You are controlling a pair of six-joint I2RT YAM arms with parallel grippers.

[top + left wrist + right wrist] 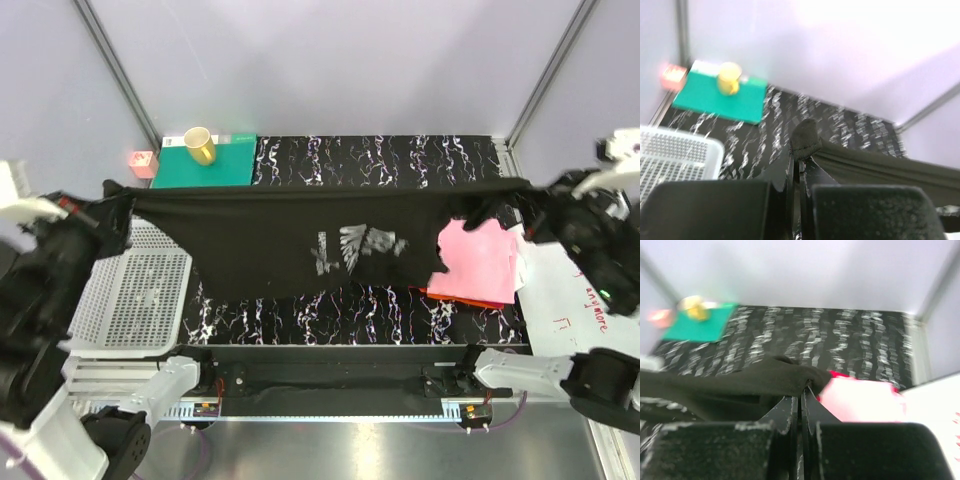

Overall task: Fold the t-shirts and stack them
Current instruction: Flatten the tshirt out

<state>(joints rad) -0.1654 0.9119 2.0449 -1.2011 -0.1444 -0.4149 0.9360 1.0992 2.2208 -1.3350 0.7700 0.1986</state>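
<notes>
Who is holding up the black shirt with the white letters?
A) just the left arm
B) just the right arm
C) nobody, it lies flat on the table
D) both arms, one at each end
D: the left gripper pinches one end of the black t-shirt and the right gripper pinches the other, so it hangs stretched between them.
</notes>
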